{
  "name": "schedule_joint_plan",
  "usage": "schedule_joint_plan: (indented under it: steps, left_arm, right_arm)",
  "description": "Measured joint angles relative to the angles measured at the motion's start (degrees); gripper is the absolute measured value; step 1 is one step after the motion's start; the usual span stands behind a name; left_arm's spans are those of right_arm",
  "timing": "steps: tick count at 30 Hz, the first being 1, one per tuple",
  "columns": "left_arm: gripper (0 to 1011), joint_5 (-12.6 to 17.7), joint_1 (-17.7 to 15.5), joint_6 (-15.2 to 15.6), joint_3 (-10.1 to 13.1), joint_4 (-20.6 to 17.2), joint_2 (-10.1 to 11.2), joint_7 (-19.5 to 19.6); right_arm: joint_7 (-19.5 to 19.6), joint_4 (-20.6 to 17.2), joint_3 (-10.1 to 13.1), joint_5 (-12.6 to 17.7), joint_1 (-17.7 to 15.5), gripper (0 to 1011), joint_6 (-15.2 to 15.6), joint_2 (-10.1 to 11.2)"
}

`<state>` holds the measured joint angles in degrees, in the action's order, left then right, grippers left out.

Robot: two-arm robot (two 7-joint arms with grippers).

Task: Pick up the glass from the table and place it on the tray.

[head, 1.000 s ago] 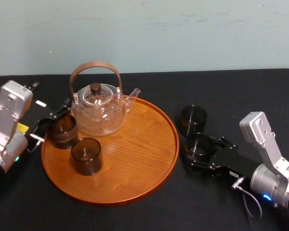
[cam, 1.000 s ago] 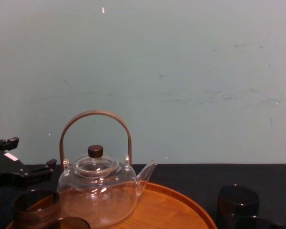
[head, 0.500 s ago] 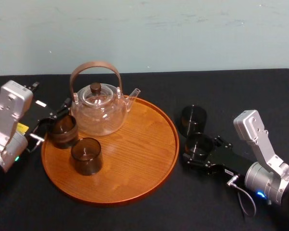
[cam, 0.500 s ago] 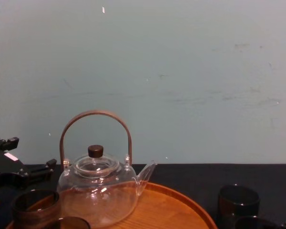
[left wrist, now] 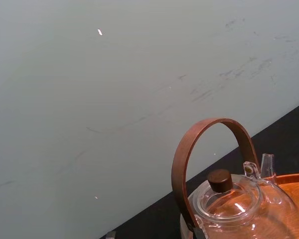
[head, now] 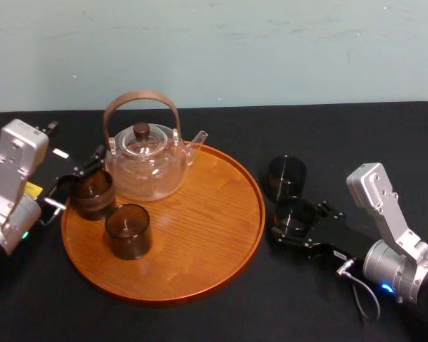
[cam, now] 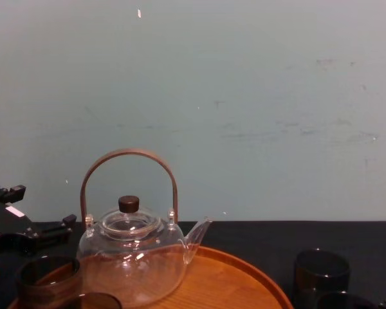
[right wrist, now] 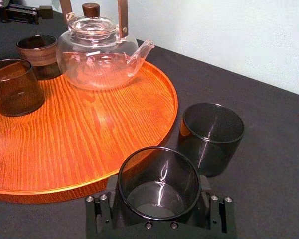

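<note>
Grip is not yet taken by the right pincer [right wrist: 159,206] on a dark smoked glass [right wrist: 158,174], its two black fingers open on opposite sides of the wall. The glass stands upright on the black counter [head: 342,135], just beside the right rim of the tray [head: 200,214] and apart from it. Its base rests on the cloth. A second dark glass [head: 285,174] is seen upright on the counter just behind the first one, close to the tray's rim and ungripped.

On the tray, a clear glass teapot [head: 146,160] with a brown arched handle and a dark lid knob is placed toward the back. A brown-banded cup [head: 93,194] is set at the tray's left edge, and a plain brown tumbler [head: 128,230] stands just in front of it.

The left pincer [head: 78,178] is found at the tray's left rim, its fingers spread and raised beside the banded cup without clamping it.

A white label [head: 60,153] and a yellow sticker [head: 33,189] are carried on the left arm, and a small white tag [head: 340,254] on the right; their print is too small to be read.
</note>
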<state>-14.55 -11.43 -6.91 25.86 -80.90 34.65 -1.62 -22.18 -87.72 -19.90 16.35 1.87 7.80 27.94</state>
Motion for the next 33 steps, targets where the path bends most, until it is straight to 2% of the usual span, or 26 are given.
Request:
schedule_joint_plan:
  steps: [5, 21, 29, 33]
  left_arm:
    - [1001, 0.0, 0.0, 0.0, 0.0, 0.0, 0.0, 0.0]
    - [1001, 0.0, 0.0, 0.0, 0.0, 0.0, 0.0, 0.0]
    - [1001, 0.0, 0.0, 0.0, 0.0, 0.0, 0.0, 0.0]
    - [1001, 0.0, 0.0, 0.0, 0.0, 0.0, 0.0, 0.0]
  right_arm:
    - [0.0, 0.0, 0.0, 0.0, 0.0, 905, 0.0, 0.0]
    - [-0.5, -0.2, 0.0, 0.2, -0.1, 904, -0.3, 0.1]
    - [-1.7, -3.6, 0.0, 0.4, -1.5, 904, -1.2, 0.9]
    - [-2.5, -6.1, -1.2, -0.3, -2.1, 904, -1.7, 1.3]
